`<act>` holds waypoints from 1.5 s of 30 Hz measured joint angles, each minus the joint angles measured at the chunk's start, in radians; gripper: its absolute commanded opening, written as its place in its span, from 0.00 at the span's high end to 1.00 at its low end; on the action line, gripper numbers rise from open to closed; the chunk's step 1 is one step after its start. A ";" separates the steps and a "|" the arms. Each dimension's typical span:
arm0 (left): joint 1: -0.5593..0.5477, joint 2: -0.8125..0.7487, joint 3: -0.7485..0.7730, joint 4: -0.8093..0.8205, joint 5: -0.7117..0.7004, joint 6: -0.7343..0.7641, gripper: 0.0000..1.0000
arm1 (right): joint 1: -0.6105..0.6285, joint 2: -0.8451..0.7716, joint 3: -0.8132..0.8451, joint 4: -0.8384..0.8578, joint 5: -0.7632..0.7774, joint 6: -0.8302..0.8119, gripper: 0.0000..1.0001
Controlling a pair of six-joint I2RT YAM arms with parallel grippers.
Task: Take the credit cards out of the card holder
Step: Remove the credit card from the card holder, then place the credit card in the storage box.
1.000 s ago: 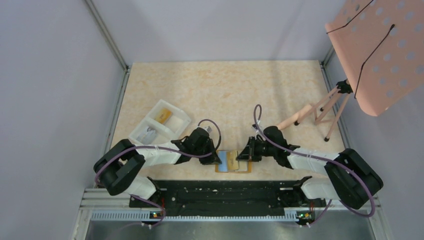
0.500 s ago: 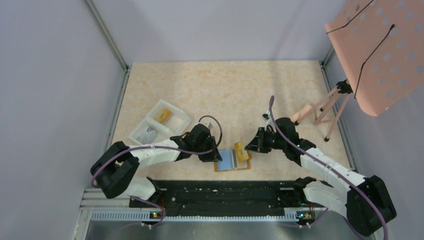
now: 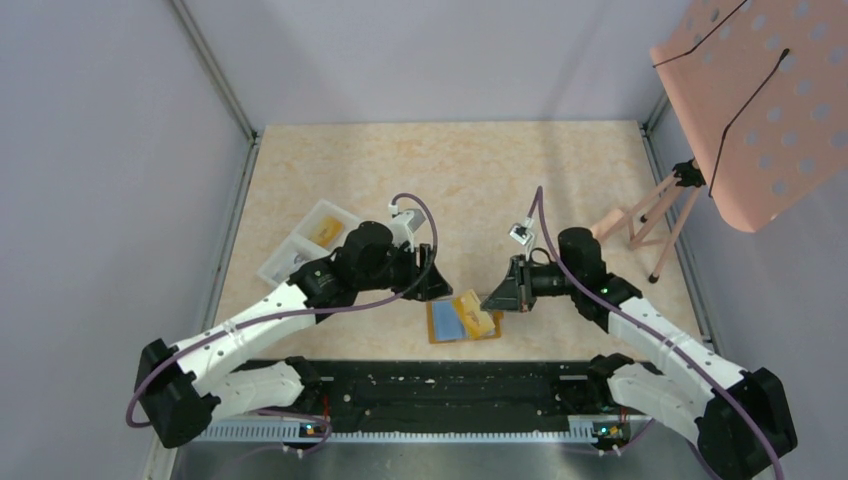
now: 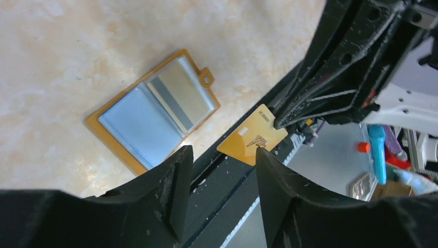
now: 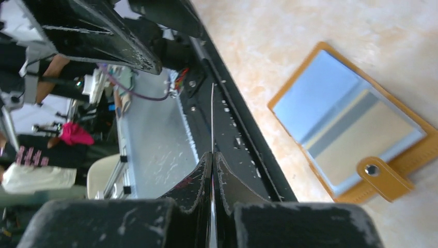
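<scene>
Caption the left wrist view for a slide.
A gold card pinched by the right gripper, clear of the open card holder.

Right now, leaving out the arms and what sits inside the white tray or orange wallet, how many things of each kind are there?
White two-compartment tray: 1
Tan-orange folding wallet: 1
Thin gold card in the right gripper: 1
Pink perforated stand: 1
Total: 4
</scene>
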 measured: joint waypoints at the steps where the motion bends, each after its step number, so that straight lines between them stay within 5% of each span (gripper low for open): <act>1: 0.000 -0.014 0.002 0.000 0.023 0.018 0.47 | 0.000 -0.002 -0.002 0.024 -0.026 0.008 1.00; 22: 0.000 0.062 0.007 0.025 0.339 0.092 0.57 | 0.024 -0.044 -0.047 0.174 -0.164 0.083 1.00; 29: 0.000 0.098 0.007 0.045 0.390 0.089 0.72 | 0.037 -0.042 -0.047 0.175 -0.165 0.083 1.00; 42: 0.000 0.117 0.017 0.052 0.400 0.089 0.65 | 0.047 -0.016 -0.047 0.173 -0.165 0.076 1.00; 45: 0.000 0.121 0.017 0.053 0.408 0.089 0.79 | 0.049 -0.005 -0.047 0.169 -0.165 0.071 1.00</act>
